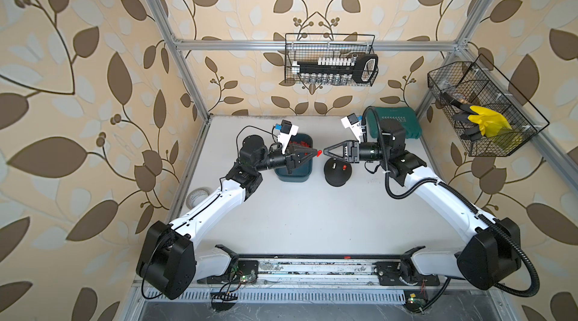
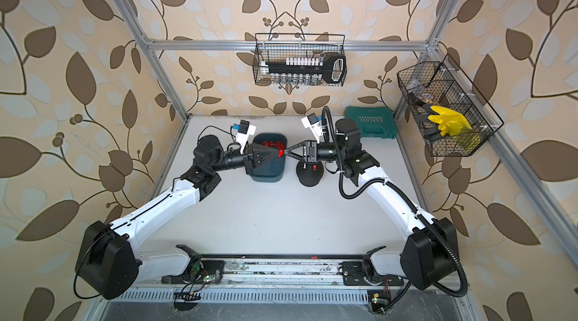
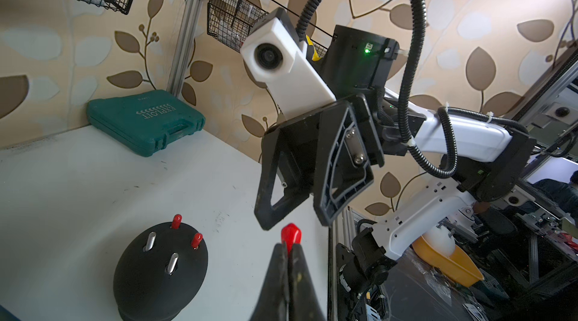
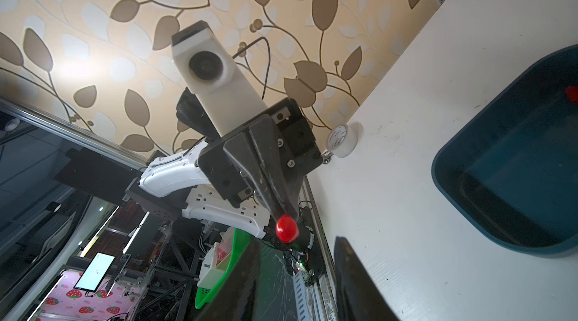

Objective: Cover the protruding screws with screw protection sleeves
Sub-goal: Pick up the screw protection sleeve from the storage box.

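A: Entry one, the jaws. What do we put for the left gripper (image 3: 288,246)?

B: Closed tight on one red sleeve (image 3: 291,232). It is pinched by its lower end, and the rounded end sticks out past the tips.

A: And the right gripper (image 1: 326,150)?

B: Jaws apart, nothing held. From the left wrist we see its two fingers (image 3: 319,197) standing wide, with the sleeve at the mouth of the gap. We cannot tell whether either finger touches it.

A: Where do we log the pair?

B: Tip to tip in the air above the table (image 1: 312,216), over the space between the bin (image 1: 294,177) and the dome (image 1: 337,178).

A: Entry two, the screws (image 3: 172,263).

B: Four, upright on the black dome. We count two capped in red and two bare silver. The dome stands on the table just beside the bin, on the right arm's side.

A: Entry three, stock.

B: A heap of red sleeves (image 1: 294,142) in the dark blue bin, partly hidden under the left gripper.

A: Anything else for our list?

B: A green case (image 1: 397,122) lies in the far right corner of the table. A roll of tape (image 1: 200,196) sits at the left edge, near the left arm. Two wire baskets hang on the frame — the back basket (image 1: 289,53) holds a black rack of sockets, and the side basket (image 1: 438,81) holds a yellow glove (image 1: 488,119).
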Motion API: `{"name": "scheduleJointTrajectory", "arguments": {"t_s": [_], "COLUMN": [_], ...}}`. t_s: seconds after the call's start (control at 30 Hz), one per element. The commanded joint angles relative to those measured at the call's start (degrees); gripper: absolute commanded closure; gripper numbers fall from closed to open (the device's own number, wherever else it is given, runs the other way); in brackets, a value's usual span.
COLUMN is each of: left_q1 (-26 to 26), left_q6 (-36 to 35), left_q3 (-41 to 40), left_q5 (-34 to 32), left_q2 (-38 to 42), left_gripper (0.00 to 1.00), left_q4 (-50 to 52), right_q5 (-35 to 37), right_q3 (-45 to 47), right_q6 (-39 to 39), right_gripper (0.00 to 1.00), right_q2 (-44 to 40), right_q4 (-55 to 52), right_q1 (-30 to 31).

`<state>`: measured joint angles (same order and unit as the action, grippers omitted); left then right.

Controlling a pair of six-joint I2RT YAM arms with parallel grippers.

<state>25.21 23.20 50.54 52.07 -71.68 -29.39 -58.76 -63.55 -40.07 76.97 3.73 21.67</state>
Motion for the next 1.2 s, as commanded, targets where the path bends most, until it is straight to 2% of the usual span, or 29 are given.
{"name": "scheduleJointTrajectory", "arguments": {"t_s": [0.0,0.13,0.37,0.63,0.77,1.07,1.17], "left_q1": [0.72,0.97,1.42,1.53,1.59,1.68,1.76], "left_q6": [0.40,-0.09,-0.26,-0.43,-0.66,-1.22,-1.34], "left_q3": [0.56,0.39,-0.09,-0.36,-0.35,-0.36,-0.36], "left_q5": [1.17,0.93,0.32,-0.02,-0.04,0.22,0.14], "left_q2": [1.63,1.94,2.20,2.25,2.35,2.16,2.17], "left_gripper": [0.99,0.99,1.00,0.99,0.99,0.99,0.99], "left_q4": [-2.78,-2.56,-2.93,-3.00,-2.77,-2.10,-2.10], "right_q5": [-0.81,-0.37,-0.29,0.92,1.02,1.72,1.94], "right_q3": [-2.89,-3.78,-4.70,-4.93,-5.14,-5.46,-5.46], "right_q6": [1.65,2.46,3.13,5.94,6.00,6.71,6.76], "right_gripper": [0.62,0.66,0.79,0.81,0.90,0.86,0.90], "right_q2": [0.68,1.11,1.60,1.17,1.10,0.67,0.47], "right_q4": [-0.87,-2.04,-2.81,-6.34,-6.36,-7.42,-7.56], "right_q1": [1.02,1.44,2.06,2.01,2.05,2.03,2.04]}}
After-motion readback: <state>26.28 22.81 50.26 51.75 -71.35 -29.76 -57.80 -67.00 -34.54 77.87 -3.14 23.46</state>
